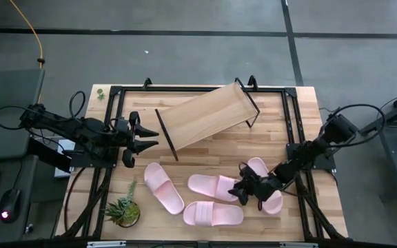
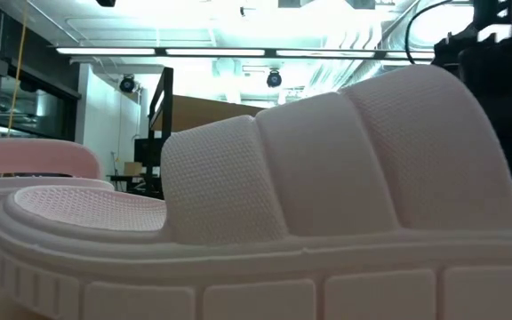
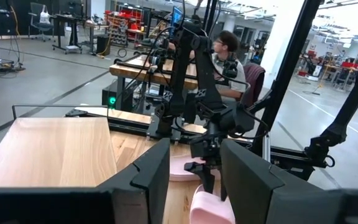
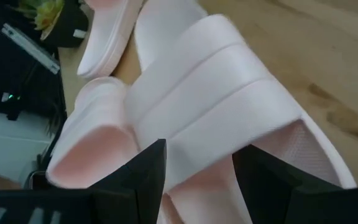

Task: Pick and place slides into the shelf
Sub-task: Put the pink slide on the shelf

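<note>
Four light-pink slides lie flat on their soles on the wooden tabletop: one left (image 1: 164, 187), one in the middle (image 1: 212, 186), one near the front edge (image 1: 214, 214), one right (image 1: 266, 184). The front one fills the low view (image 2: 265, 204). The shelf (image 1: 209, 116), a slanted light-wood board on a black frame, stands at the far middle. My right gripper (image 1: 245, 188) is open and low at the middle slide's right end; its fingers stand on either side of that slide's strap (image 4: 197, 118). My left gripper (image 1: 143, 138) is open and empty beside the shelf's left end. My right gripper comes at the middle slide from the table's right, slanting down, with the wide strap (image 4: 197, 155) between its open fingers (image 4: 148, 171). The slide lies on the table. I cannot tell whether the fingers touch it.
A small potted plant (image 1: 123, 210) stands at the front left corner. Black frame rails (image 1: 291, 124) run along the table's sides. In the left wrist view the shelf board (image 3: 48, 149) lies close ahead, and a person (image 3: 229, 46) sits beyond the table.
</note>
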